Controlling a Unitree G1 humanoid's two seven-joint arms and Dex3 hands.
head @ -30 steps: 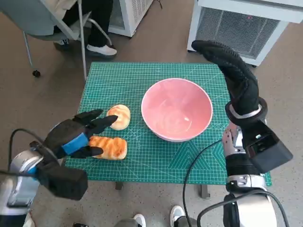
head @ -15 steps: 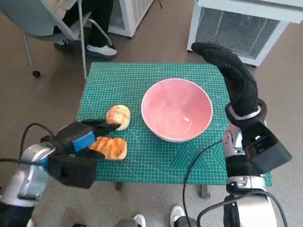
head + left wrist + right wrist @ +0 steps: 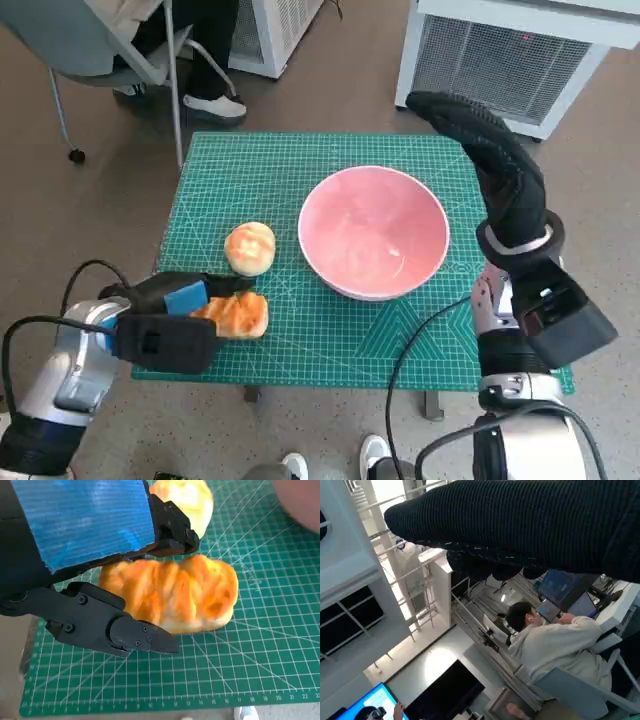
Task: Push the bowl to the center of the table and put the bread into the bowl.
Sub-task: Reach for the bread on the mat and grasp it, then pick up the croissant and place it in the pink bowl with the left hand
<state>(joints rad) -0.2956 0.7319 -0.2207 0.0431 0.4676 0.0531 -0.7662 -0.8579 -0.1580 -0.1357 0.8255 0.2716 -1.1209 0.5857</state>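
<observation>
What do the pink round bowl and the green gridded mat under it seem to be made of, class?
Pink round bowl: probably glazed ceramic or hard plastic, with a smooth surface and small glossy highlights. Green gridded mat: likely a vinyl or rubber cutting mat, matte and flat, printed with white lines.

A small table topped by a green cutting mat [image 3: 300,160] carries a pink bowl [image 3: 373,232], 1 round bun [image 3: 249,247] and 1 long bread [image 3: 236,313], the long bread lying between the left hand's fingers [image 3: 142,637].
</observation>
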